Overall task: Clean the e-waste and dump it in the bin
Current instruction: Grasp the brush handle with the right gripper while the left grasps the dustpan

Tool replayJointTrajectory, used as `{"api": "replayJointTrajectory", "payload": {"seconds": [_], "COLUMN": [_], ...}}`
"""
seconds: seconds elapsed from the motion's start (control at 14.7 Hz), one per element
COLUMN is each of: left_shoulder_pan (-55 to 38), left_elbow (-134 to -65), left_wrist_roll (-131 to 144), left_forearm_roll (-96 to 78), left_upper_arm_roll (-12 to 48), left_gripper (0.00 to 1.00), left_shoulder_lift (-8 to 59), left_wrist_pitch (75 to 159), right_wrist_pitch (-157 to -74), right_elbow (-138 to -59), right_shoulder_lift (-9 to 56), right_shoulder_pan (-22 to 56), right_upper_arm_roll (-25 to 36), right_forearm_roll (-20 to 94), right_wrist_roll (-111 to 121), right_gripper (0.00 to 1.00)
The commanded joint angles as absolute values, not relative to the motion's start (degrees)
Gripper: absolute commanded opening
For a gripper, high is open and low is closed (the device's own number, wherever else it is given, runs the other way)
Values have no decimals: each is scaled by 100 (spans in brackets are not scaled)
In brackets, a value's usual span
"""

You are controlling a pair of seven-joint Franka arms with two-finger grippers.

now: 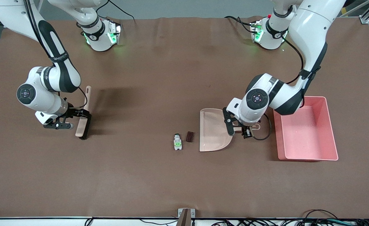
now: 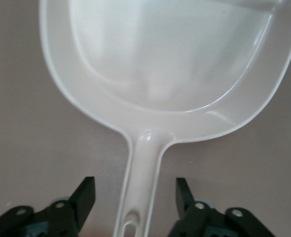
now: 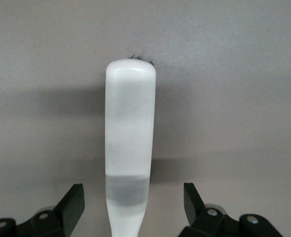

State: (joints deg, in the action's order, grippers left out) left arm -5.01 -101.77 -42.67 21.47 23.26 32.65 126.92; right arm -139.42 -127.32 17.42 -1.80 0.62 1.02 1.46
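The e-waste lies on the brown table: a white-grey part with a green label (image 1: 177, 142) and a dark maroon block (image 1: 189, 136) beside it, both just off the open mouth of the beige dustpan (image 1: 214, 130). The pink bin (image 1: 306, 131) stands at the left arm's end, beside the dustpan. My left gripper (image 1: 246, 131) is open, its fingers on either side of the dustpan handle (image 2: 140, 197) without touching it. My right gripper (image 1: 73, 118) is open, its fingers on either side of a beige brush (image 3: 130, 123) with black bristles (image 1: 85, 127).
The dustpan's scoop (image 2: 175, 54) holds nothing. The bin's floor shows nothing in it. A small bracket (image 1: 186, 215) sits at the table edge nearest the front camera, with cables along that edge.
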Motion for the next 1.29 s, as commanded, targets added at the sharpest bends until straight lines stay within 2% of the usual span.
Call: {"api": "replayJointTrajectory", "payload": {"seconds": [0.0,0.27,0.68,1.22], "left_shoulder_pan": [-536,-580,-580,-632], "left_elbow": [-10169,-10151,-10160,-10160], "left_wrist_roll": [-4342,-4351,-4395,-4447], "left_forearm_roll": [2268,2495,2619,2769], "left_upper_arm_roll": [2382,2391,2399,2408], "left_gripper": [69,61,55,37], "left_shoulder_lift": [3357,3445,3524,3568], "left_wrist_pitch": [12762,12779,12929,12999], "right_wrist_pitch": [-14106,-14150,-14186,-14124], "right_elbow": [-12814,-12902,-12990,-12920], "right_shoulder_lift": [1784,1793,1784,1784], "right_shoulder_pan": [-185,-185,-185,-88], "right_upper_arm_roll": [35,26,26,18], "right_forearm_roll": [202,202,202,360], "right_wrist_roll": [141,141,132,123], "right_gripper": [83,73,53,31]}}
